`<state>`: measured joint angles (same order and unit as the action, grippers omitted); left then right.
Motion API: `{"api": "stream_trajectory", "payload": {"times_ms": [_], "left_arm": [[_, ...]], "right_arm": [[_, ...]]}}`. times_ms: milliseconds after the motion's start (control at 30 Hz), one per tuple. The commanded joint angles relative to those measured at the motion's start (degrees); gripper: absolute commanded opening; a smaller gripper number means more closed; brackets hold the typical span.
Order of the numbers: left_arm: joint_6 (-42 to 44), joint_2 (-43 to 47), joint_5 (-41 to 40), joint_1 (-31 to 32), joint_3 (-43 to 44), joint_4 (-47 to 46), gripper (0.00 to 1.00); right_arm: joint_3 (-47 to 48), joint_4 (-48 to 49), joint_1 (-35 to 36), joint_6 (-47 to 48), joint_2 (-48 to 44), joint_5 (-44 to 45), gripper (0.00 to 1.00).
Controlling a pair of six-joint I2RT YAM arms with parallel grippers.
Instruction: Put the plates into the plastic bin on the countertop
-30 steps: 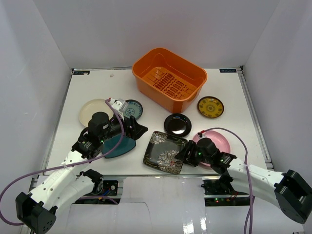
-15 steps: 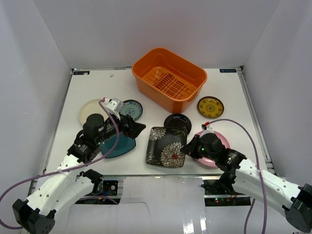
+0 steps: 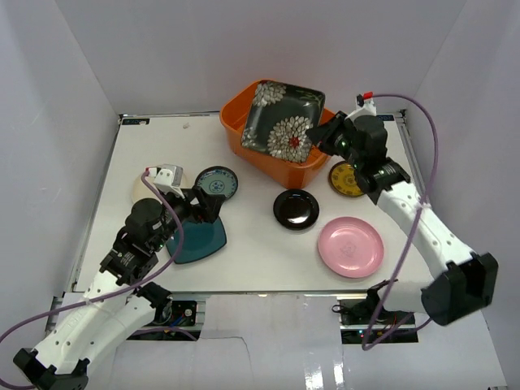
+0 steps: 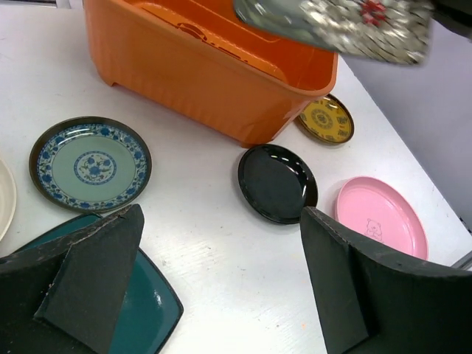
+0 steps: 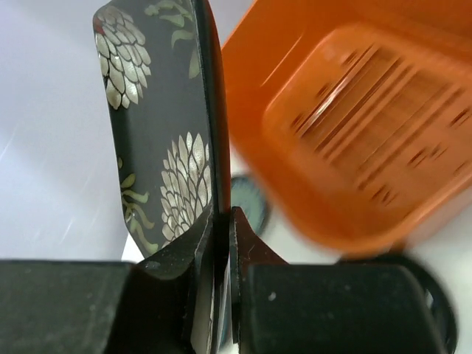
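Note:
My right gripper (image 3: 319, 140) is shut on the edge of the dark floral square plate (image 3: 283, 119) and holds it tilted over the orange plastic bin (image 3: 275, 165). The right wrist view shows the pinched plate's floral face at a slant beside the bin (image 5: 354, 118). My left gripper (image 3: 208, 203) is open and empty above the countertop (image 3: 162, 146), over the teal square plate (image 3: 195, 241). The teal-patterned round plate (image 3: 217, 182), cream plate (image 3: 141, 187), black plate (image 3: 296, 209), pink plate (image 3: 350, 246) and yellow plate (image 3: 348, 182) lie on the countertop.
The left wrist view shows the bin's wall (image 4: 214, 66), the black plate (image 4: 277, 182), the pink plate (image 4: 380, 225) and the yellow plate (image 4: 326, 118) ahead of the open fingers (image 4: 96, 280). White walls enclose the countertop on three sides.
My right gripper has lifted the floral square plate from the front of the countertop and carried it up and back over the bin. My left gripper has drawn back slightly.

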<state>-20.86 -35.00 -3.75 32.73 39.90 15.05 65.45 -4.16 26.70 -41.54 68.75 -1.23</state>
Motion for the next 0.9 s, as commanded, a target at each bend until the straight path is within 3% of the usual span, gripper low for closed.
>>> {"api": "stream_trajectory", "payload": {"times_ms": [0, 200, 333, 600, 667, 733, 767, 867], "left_arm": [[-0.4, 0.6, -1.0, 0.8, 1.4, 0.4, 0.98], [-0.2, 0.7, -0.3, 1.7, 1.1, 0.0, 0.98], [-0.1, 0.7, -0.4, 1.9, 1.1, 0.1, 0.98], [0.1, 0.6, 0.1, 1.9, 1.1, -0.2, 0.98], [0.1, 0.6, 0.3, 1.9, 1.1, -0.2, 0.98], [0.2, 0.4, 0.3, 1.9, 1.1, -0.2, 0.98], [0.3, 0.3, 0.3, 1.9, 1.1, -0.2, 0.98], [0.2, 0.1, 0.6, 1.9, 1.1, -0.3, 0.98]], "right_arm": [[8.2, 15.7, -2.3, -0.6, 7.1, 4.5, 0.08], [19.4, 18.0, -2.7, -4.5, 23.4, 14.6, 0.08], [22.1, 17.4, -2.5, -7.5, 31.9, 19.8, 0.08], [24.5, 14.2, -0.9, -7.6, 41.9, 21.0, 0.09], [24.6, 13.0, -0.4, -7.3, 43.0, 21.6, 0.16], [24.8, 12.1, 0.1, -5.8, 43.7, 22.6, 0.36], [25.3, 11.6, 0.3, -5.0, 44.3, 23.0, 0.51], [27.4, 8.8, 0.8, -1.9, 43.9, 24.6, 0.66]]}}
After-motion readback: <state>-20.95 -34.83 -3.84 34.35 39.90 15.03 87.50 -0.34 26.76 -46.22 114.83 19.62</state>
